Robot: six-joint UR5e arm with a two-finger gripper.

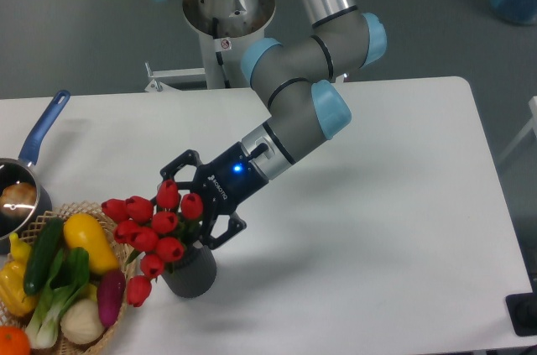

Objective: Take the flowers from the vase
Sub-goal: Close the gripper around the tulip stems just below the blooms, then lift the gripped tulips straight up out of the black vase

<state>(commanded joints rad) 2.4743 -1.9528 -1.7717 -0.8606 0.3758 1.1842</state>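
**My gripper at the flowers, fixed camera**

Fixed camera. My gripper (pixel 190 208) reaches down and to the left from my arm (pixel 294 112), a blue light showing on its black body. Its fingers (pixel 220 229) are spread wide, one at the far side of the bunch and one at the near right, with the upper red heads lying between them. Whether either finger touches a bloom I cannot tell. The flowers (pixel 151 233) stand in the vase (pixel 191 271), leaning left so that the lowest heads hang over the rim of the basket (pixel 113 321). The vase sits upright on the white table (pixel 377 229), near its front left, just beside the basket of vegetables (pixel 63 275). A saucepan (pixel 29 170) with a blue handle lies at the far left edge.
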